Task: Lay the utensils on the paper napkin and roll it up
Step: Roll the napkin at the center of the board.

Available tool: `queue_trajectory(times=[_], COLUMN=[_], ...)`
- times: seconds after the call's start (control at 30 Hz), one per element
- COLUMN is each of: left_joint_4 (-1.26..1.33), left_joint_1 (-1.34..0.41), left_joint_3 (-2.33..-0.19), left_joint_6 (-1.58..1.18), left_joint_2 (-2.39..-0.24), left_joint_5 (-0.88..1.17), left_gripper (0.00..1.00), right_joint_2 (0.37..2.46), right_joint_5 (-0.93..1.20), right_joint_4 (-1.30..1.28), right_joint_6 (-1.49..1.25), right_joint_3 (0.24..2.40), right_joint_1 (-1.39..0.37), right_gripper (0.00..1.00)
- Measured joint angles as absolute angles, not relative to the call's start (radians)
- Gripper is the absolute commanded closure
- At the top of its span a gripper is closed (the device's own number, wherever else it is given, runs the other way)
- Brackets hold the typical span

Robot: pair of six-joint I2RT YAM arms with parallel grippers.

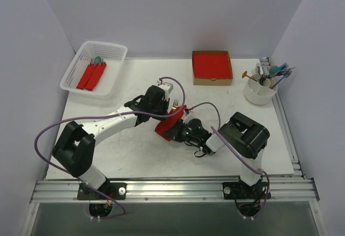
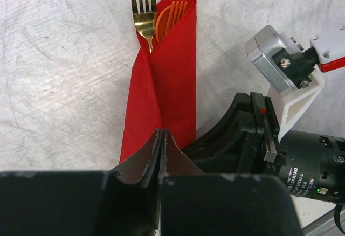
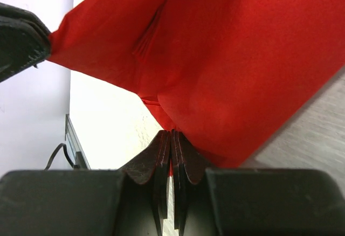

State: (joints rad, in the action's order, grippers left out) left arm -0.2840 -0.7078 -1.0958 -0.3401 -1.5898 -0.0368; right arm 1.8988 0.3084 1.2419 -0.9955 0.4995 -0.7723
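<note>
The paper napkin [image 1: 168,124] lies mid-table, folded into a long red wrap around two utensils. In the left wrist view [image 2: 175,74] a gold-toned metal fork [image 2: 143,9] and an orange fork [image 2: 168,16] stick out of its far end; fork tines show in the top view [image 1: 175,104]. My left gripper [image 2: 161,133] is shut on a napkin fold at its near end. My right gripper [image 3: 172,133] is shut on a lower corner of the red sheet [image 3: 232,58], lifting it off the table. The two grippers [image 1: 163,115] [image 1: 177,131] sit close together on either side of the napkin.
A white basket [image 1: 75,66] with red rolled napkins stands at the back left. A cardboard box [image 1: 212,81] with a thick red stack is at the back centre. A white cup [image 1: 259,96] of spare utensils stands at the back right.
</note>
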Motion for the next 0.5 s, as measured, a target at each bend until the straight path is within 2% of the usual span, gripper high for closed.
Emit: queue_trajectory(times=[0.5], left_joint_4=[-0.242], left_joint_1=[-0.712], left_joint_3=[-1.112], left_joint_6=[-0.424], left_joint_2=[-1.638], left_joint_5=[-0.014], left_gripper=[0.97], right_joint_2=[1.873], right_joint_5=[0.275], right_joint_4=[1.209], right_joint_6=[-0.995], right_joint_3=[0.492], right_joint_1=[-0.772], right_gripper=[0.96])
